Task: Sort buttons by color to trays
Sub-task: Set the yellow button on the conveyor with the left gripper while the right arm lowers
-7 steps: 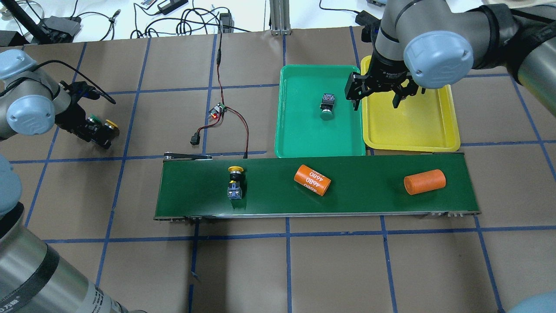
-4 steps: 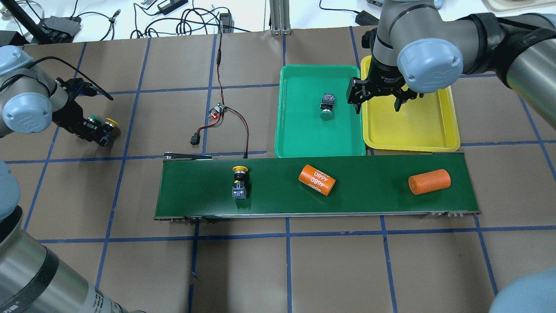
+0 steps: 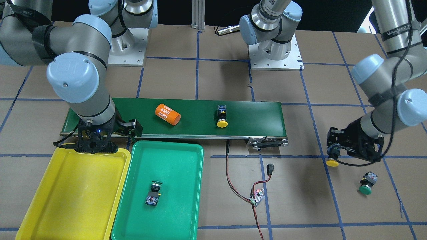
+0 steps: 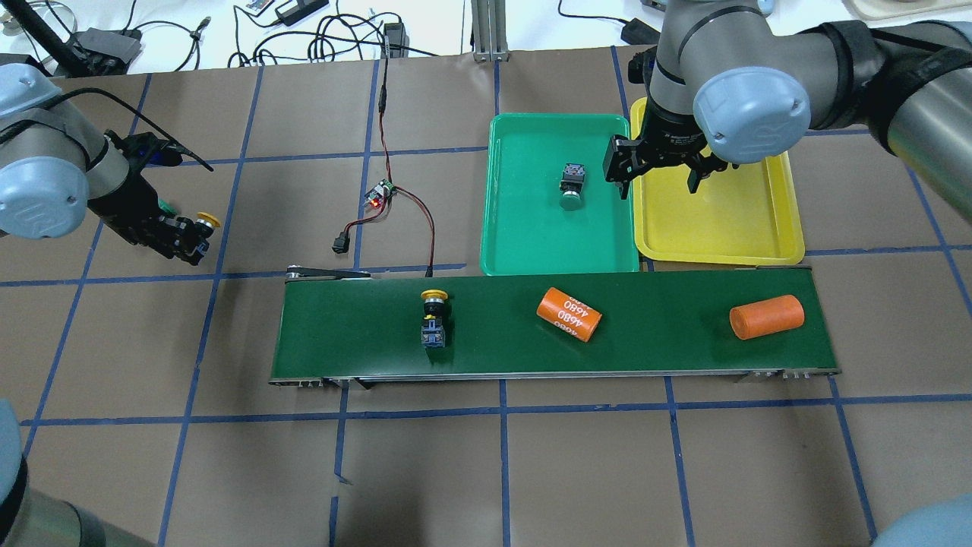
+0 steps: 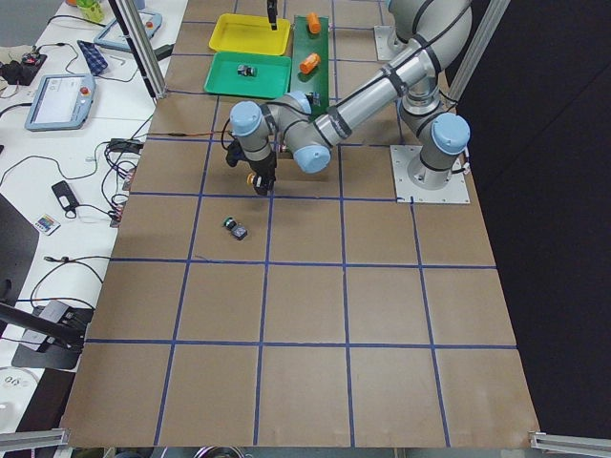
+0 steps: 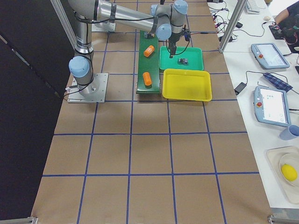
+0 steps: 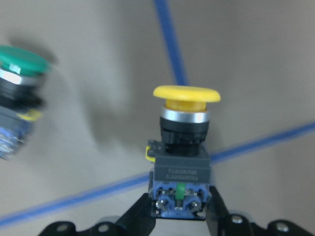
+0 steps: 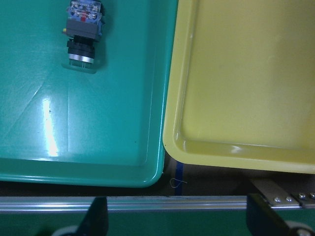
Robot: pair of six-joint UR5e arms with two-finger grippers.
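while the yellow-capped, black-bodied push-button (image 7: 184, 132) is pinched at its base by the left gripper (image 7: 179, 214), well apart from the shallow yellow plastic tray (image 4: 759, 228) whose rim lies beneath the spread, empty right gripper (image 4: 657, 176), it should be carried level and released low.

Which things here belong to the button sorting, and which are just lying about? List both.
Job: yellow button in left gripper; yellow button on belt; green button on table; green button in green tray; yellow tray.
Lying about: two orange cylinders; wired circuit board.
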